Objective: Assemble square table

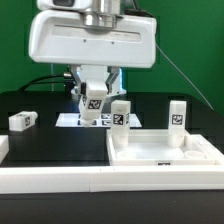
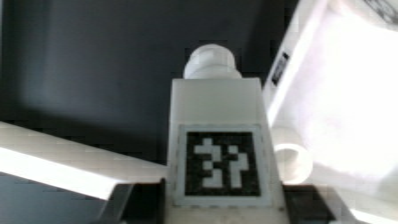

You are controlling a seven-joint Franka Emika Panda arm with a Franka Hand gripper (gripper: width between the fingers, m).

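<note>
The claw is clamped on a white leg, a smooth squared plastic block with a rounded peg on its end and a black-and-white tag on its face. Toward the exterior view's right of the claw, a second leg and a third leg stand upright. Near them, the rimmed square tray top lies flat on the matte black worktop. A fourth leg lies well apart on the other side.
</note>
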